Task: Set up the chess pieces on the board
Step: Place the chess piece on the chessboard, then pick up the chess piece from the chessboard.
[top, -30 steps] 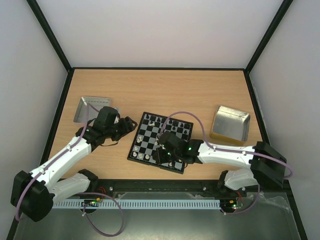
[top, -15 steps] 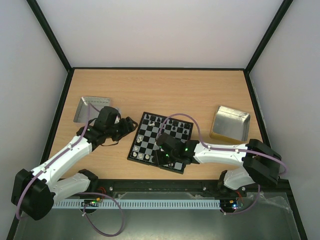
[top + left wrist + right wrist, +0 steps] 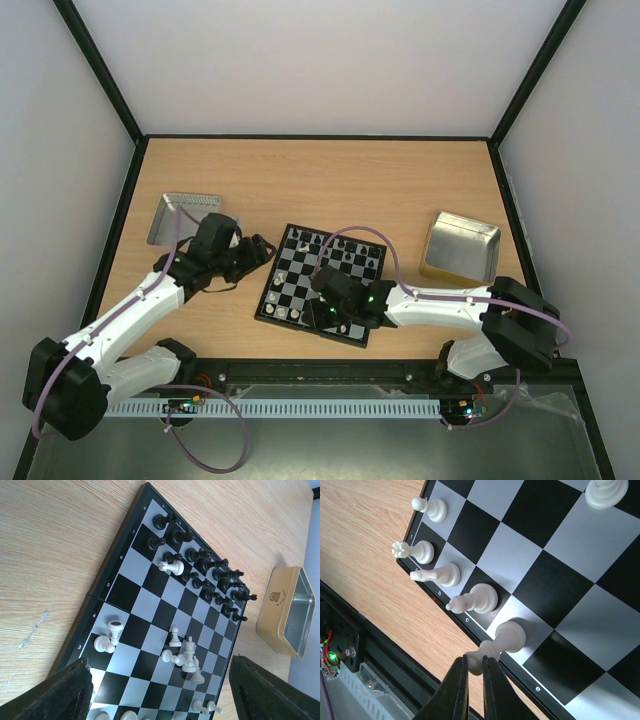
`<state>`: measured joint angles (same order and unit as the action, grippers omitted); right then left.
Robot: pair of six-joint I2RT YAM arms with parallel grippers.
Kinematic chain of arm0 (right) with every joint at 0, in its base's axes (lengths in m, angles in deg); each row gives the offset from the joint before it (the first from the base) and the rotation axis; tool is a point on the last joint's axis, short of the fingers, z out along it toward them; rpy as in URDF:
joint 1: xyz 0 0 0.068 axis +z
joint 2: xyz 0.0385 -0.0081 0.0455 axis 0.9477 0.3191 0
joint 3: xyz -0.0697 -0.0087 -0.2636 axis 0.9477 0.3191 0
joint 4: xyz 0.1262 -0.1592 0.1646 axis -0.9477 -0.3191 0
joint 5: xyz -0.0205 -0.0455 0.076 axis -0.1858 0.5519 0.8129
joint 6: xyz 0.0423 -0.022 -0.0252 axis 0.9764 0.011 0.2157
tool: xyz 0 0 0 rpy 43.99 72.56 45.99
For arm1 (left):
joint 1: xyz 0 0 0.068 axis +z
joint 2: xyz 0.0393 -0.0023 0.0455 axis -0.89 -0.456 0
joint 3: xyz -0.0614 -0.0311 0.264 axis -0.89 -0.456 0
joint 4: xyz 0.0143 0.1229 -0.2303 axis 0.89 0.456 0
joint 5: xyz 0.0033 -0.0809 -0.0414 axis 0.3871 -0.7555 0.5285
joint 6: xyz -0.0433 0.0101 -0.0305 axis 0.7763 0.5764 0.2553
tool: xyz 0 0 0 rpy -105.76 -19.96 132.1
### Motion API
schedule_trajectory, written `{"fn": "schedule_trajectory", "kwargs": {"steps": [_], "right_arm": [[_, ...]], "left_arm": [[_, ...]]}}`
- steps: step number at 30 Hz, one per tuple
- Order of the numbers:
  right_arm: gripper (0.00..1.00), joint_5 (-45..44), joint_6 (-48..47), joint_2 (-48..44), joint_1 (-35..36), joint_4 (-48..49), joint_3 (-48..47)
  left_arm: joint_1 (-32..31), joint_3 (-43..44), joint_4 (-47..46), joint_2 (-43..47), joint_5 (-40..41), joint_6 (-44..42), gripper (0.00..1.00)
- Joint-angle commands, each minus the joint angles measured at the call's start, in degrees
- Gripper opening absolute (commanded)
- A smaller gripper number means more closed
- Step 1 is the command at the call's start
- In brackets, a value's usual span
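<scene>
The board point(image 3: 268, 291) lies mid-table, with black chess pieces point(image 3: 200, 565) standing along its far rows. Loose white ones point(image 3: 185, 652) stand or lie near its middle. My right gripper point(image 3: 474, 659) is shut on the head of a white piece point(image 3: 509, 637). That piece stands on the board's near edge row point(image 3: 537, 690), beside several white pieces point(image 3: 472, 600) standing in that row. In the top view the right gripper point(image 3: 322, 316) is low over the board's near edge. My left gripper point(image 3: 262, 250) hangs open by the board's left side, fingers point(image 3: 65, 695) wide apart and holding nothing.
A shiny metal tray point(image 3: 185, 215) sits at the back left behind the left arm. A gold-sided tin point(image 3: 462, 245) stands right of the board and also shows as the tin point(image 3: 287, 610) in the left wrist view. The table's black front rail point(image 3: 350, 645) runs just below the board.
The right arm has shifted a little left along the board's near edge, with the white piece between its fingers. The left arm has not moved.
</scene>
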<state>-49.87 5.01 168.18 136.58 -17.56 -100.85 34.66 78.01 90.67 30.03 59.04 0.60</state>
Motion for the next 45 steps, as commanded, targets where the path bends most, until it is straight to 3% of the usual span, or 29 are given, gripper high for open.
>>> {"fn": "schedule_trajectory", "kwargs": {"steps": [1,9,18,26,33,45], "right_arm": [[0.08,-1.9,-0.8,1.2,0.4,-0.4,-0.6],[0.31,-6.2,-0.9,-2.9,0.4,-4.2,-2.7],[0.40,-19.4,-0.9,-5.4,0.4,-7.6,-6.7],[0.40,-24.2,-3.9,5.3,0.4,-7.6,-16.5],[0.31,-25.0,-4.9,17.1,0.4,-7.8,-25.2],[0.29,-21.8,-7.7,27.4,0.4,-9.3,-32.6]], "left_arm": [[0.3,-0.7,-0.2,0.0,-0.6,-0.6,0.76],[0.3,-0.5,0.8,0.4,0.3,-0.8,0.77],[0.3,-0.5,3.7,0.4,4.5,-3.8,0.77],[0.3,-2.9,4.7,0.1,6.8,-4.6,0.70],[0.5,-4.3,5.7,0.8,10.9,-3.9,0.60],[3.4,-7.0,6.7,5.1,13.7,-1.9,0.59]]}}
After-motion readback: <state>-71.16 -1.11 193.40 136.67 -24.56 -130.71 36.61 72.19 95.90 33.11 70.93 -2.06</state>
